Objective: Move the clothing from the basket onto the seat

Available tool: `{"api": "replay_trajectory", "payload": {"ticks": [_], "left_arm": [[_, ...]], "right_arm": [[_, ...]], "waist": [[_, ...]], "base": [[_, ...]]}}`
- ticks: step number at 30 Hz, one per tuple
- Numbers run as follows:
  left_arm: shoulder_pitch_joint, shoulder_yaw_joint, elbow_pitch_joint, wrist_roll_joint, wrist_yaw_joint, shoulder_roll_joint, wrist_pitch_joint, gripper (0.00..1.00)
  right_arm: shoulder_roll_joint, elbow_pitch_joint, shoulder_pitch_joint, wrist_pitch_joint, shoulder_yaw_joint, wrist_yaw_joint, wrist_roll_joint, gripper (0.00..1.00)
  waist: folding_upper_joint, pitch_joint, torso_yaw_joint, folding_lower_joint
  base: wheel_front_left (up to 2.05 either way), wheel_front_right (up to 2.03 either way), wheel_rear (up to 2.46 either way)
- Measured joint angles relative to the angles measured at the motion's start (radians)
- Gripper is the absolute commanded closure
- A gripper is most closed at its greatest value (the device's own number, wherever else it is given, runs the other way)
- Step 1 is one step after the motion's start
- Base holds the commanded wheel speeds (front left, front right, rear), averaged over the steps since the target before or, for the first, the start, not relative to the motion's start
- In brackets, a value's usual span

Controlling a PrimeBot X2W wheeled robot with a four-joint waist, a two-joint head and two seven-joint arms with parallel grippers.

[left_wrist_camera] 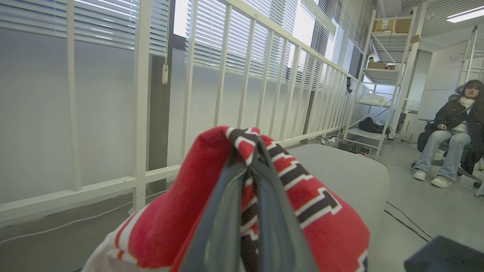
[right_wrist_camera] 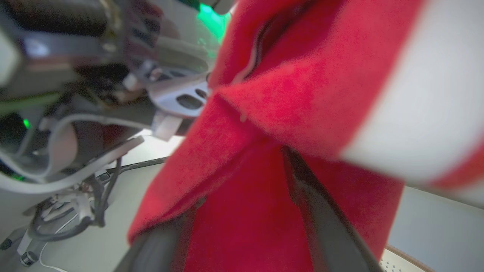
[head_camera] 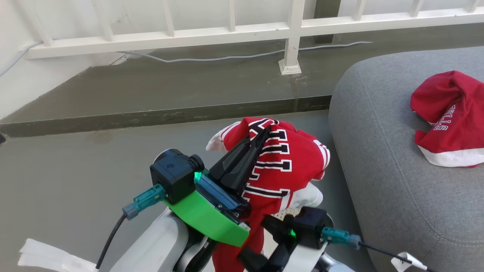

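Note:
My left gripper [head_camera: 264, 133] is shut on a red garment [head_camera: 287, 162] with black-and-white letters, held up in the air left of the seat [head_camera: 382, 170]. In the left wrist view its two fingers [left_wrist_camera: 264, 196] pinch a fold of that cloth [left_wrist_camera: 170, 223]. The right gripper [right_wrist_camera: 242, 189] sits lower, jaws wide apart, with the hanging red cloth [right_wrist_camera: 242, 234] between them. Its dark wrist housing [head_camera: 306, 223] shows under the garment. A second red garment [head_camera: 450, 113], white-trimmed with white lettering, lies on the grey seat. A corner of the perforated cream basket [right_wrist_camera: 397, 262] peeks out below.
A white railing [head_camera: 291, 34] with a post foot runs along the back, above a raised concrete step [head_camera: 159, 117], and a cable [head_camera: 211, 58] lies on that step. A person [left_wrist_camera: 453, 132] sits on a chair past the seat, next to a white shelf rack [left_wrist_camera: 382, 75].

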Motion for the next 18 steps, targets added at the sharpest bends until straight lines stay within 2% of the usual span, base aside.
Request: {"api": "replay_trajectory", "payload": {"ticks": [1, 2, 18], "left_arm": [[0.0, -0.001, -0.001, 0.0, 0.0, 0.0, 0.0, 1.0], [0.0, -0.002, -0.002, 0.0, 0.0, -0.001, 0.0, 1.0], [0.0, -0.016, -0.004, -0.001, 0.0, -0.001, 0.001, 1.0]], "right_arm": [[0.0, 0.001, -0.01, -0.001, -0.003, 0.0, 0.0, 0.8], [0.0, 0.005, -0.02, -0.001, -0.006, 0.0, 0.0, 1.0], [-0.026, 0.041, -0.039, -0.012, -0.037, 0.0, 0.021, 1.0]], "waist": [[0.0, 0.0, 0.0, 0.0], [0.0, 0.001, 0.001, 0.0], [0.0, 0.005, 0.01, 0.0]], "base": [[0.0, 0.0, 0.0], [0.0, 0.0, 0.0], [0.0, 0.0, 0.0]]}}
